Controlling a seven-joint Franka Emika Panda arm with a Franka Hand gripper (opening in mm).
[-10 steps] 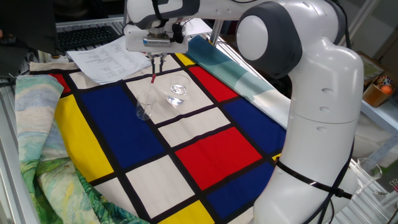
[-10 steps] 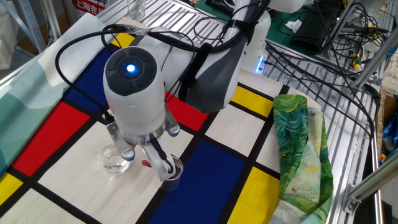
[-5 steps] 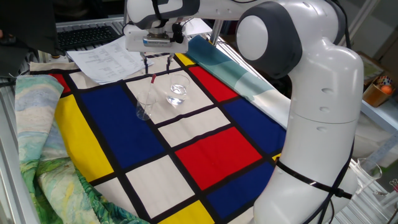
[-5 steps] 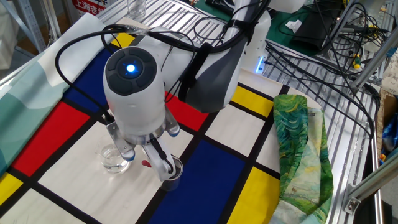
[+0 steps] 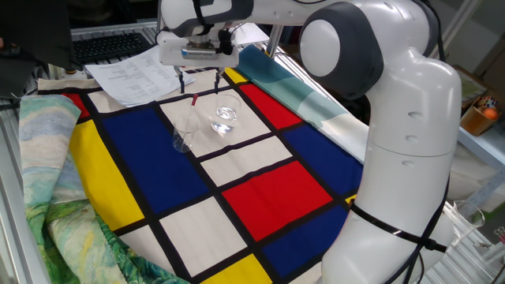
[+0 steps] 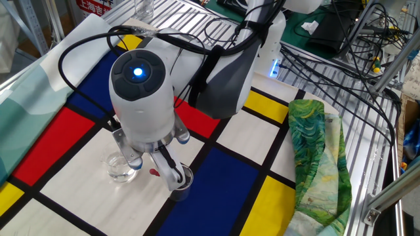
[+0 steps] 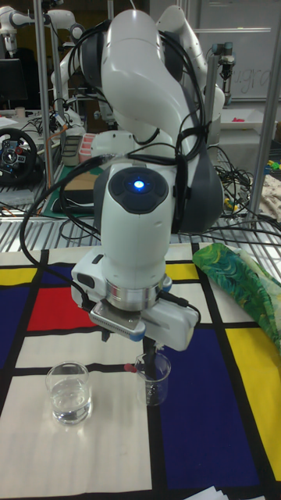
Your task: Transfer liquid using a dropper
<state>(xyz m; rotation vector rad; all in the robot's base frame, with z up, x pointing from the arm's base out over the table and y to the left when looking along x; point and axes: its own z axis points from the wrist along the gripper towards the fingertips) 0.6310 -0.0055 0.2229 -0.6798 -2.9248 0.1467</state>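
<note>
The dropper (image 5: 191, 117), a thin clear tube with a small red bulb, leans inside the left small glass (image 5: 183, 136) at the edge of a blue square. My gripper (image 5: 200, 82) hangs just above the bulb. It is open, with one finger on each side and nothing held. The right glass (image 5: 226, 117) holds a little clear liquid (image 5: 225, 125). In the tall fixed view the dropper's glass (image 7: 154, 378) stands below my gripper (image 7: 131, 344), and the liquid glass (image 7: 69, 393) is to its left. In the other fixed view the wrist hides most of the dropper, but its red bulb (image 6: 154, 173) shows.
A colour-block cloth (image 5: 260, 189) covers the table. Papers (image 5: 134, 75) and a keyboard (image 5: 110, 46) lie behind the glasses. A folded teal cloth (image 5: 300, 91) lies to the right and a green patterned cloth (image 5: 55, 205) to the left. Cables (image 6: 328, 46) run over the rack.
One second ago my fingers were shut above the dropper's bulb. They have since spread apart, and the dropper stays leaning in the glass.
</note>
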